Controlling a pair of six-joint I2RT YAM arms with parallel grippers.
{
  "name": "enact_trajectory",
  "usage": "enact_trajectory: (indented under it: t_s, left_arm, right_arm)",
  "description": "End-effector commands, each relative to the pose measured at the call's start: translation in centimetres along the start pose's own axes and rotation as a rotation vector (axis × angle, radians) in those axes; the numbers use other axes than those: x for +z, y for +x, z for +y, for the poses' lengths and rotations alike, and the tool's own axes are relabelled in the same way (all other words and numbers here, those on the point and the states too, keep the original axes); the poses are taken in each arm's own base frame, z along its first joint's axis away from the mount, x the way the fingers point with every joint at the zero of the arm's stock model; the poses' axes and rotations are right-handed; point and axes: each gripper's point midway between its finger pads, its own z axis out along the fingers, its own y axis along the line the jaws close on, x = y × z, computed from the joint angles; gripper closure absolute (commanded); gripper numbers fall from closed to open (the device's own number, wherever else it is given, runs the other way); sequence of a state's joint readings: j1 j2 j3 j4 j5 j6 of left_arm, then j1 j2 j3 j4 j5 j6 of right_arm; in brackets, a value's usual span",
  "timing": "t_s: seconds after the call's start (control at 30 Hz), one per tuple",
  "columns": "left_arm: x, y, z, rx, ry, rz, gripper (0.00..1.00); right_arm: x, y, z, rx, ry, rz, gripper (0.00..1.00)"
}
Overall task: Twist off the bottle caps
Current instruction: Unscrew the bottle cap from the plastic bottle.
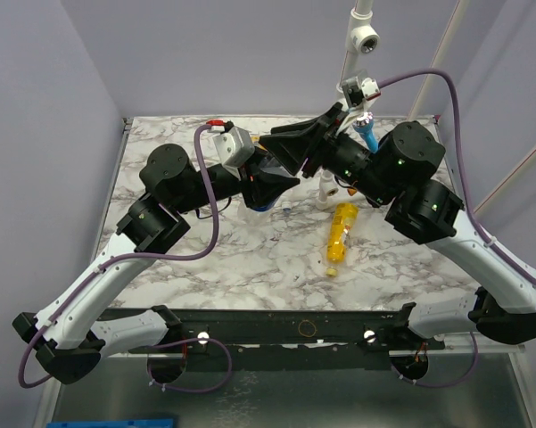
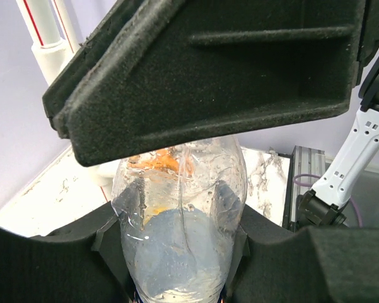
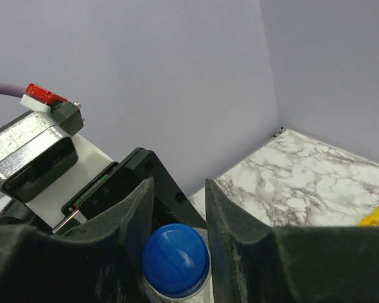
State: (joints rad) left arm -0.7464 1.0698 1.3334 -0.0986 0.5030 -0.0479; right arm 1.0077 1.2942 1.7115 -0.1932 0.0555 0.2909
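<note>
From above, the left gripper (image 1: 272, 185) and the right gripper (image 1: 290, 153) meet over the marble-patterned table (image 1: 250, 267). A yellow bottle (image 1: 342, 234) lies on its side near them, not held.

In the left wrist view, the left gripper is clenched around the body of a clear bottle (image 2: 180, 240), which is raised off the table. The wall is thin, shiny plastic with creases (I judge it light and soft, easy to dent), so the hold should stay low on the body and not be too hard.

In the right wrist view, the blue cap (image 3: 175, 257) sits between the foam-like black fingers (image 3: 226, 214), which appear closed on its sides. The cap is round, stiff and smooth on top. It is best held by the rim.
</note>
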Motion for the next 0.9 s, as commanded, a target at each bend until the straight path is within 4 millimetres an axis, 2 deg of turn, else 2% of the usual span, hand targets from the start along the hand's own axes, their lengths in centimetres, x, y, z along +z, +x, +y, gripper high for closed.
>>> enact_trajectory:
  t_s: [0.0, 0.07, 0.13, 0.17, 0.23, 0.27, 0.33, 0.6, 0.77, 0.87]
  left_arm:
    - [-0.4, -1.3, 0.0, 0.025, -0.012, -0.043, 1.00]
    - [-0.4, -1.3, 0.0, 0.019, -0.012, -0.043, 1.00]
    - [-0.4, -1.2, 0.0, 0.016, -0.011, -0.040, 1.00]
    - [-0.4, -1.1, 0.0, 0.014, -0.010, -0.040, 1.00]
    - [-0.3, -1.0, 0.0, 0.012, -0.009, -0.038, 1.00]
    - [-0.3, -1.1, 0.0, 0.013, -0.010, -0.040, 1.00]
    - [-0.3, -1.2, 0.0, 0.013, -0.011, -0.041, 1.00]
    - [-0.3, -1.4, 0.0, 0.011, -0.010, -0.045, 1.00]
    - [-0.3, -1.3, 0.1, 0.010, -0.013, -0.045, 1.00]
    - [-0.3, -1.4, 0.1, 0.010, -0.014, -0.048, 1.00]
  right_arm:
    - [-1.0, -2.3, 0.1, -0.007, 0.000, -0.064, 0.70]
    - [-1.1, -2.3, 0.0, -0.009, 0.003, -0.062, 0.76]
    - [-1.2, -2.4, 0.0, -0.016, 0.003, -0.067, 0.77]
    - [-1.2, -2.5, 0.0, -0.022, 0.000, -0.070, 0.71]
    - [-1.3, -2.8, 0.1, -0.032, -0.004, -0.076, 0.47]
    - [-1.4, -3.0, 0.2, -0.035, -0.006, -0.077, 0.43]
    - [-1.3, -3.2, 0.3, -0.036, -0.007, -0.077, 0.41]
    - [-1.4, -2.6, 0.3, -0.024, -0.013, -0.061, 0.50]
    - [-0.9, -1.9, 0.6, -0.020, -0.028, -0.029, 0.50]
    - [-0.8, -1.8, 0.5, -0.019, -0.025, -0.028, 0.65]
